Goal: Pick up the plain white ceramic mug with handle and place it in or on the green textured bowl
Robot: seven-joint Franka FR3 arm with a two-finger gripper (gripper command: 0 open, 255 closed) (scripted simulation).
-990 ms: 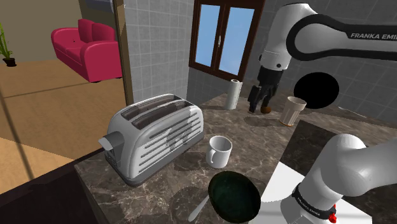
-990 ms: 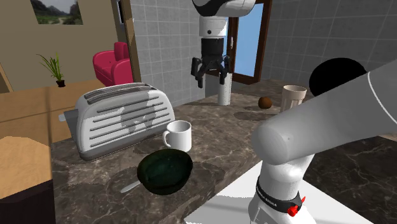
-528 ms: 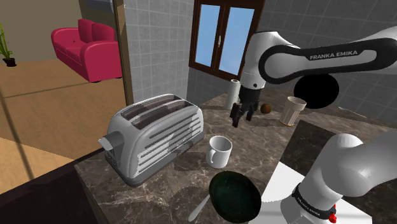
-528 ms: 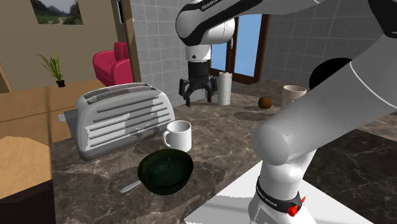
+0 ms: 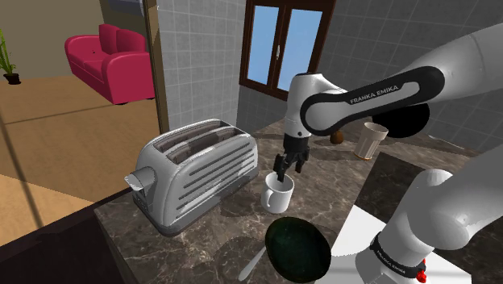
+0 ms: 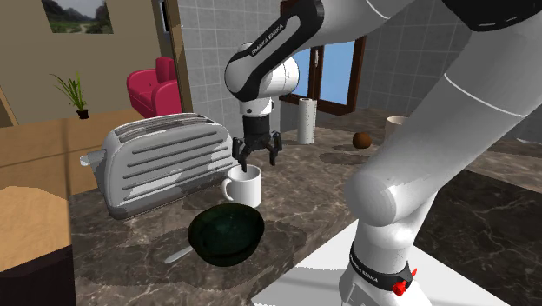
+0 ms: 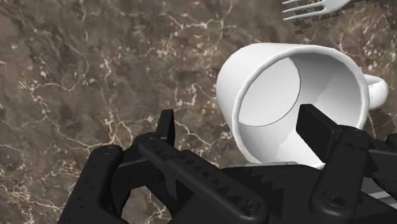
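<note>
Shoulder view: the white mug is seen upright just beside the toaster, not yet lifted. The dark green bowl, farther from the toaster, is empty.
Second exterior view: the gripper is pointed straight down, just above the mug's rim.
Wrist view: the fingers are spread wide and the mug is untouched. Grasping, lifting and placing are judged outstanding.
</note>
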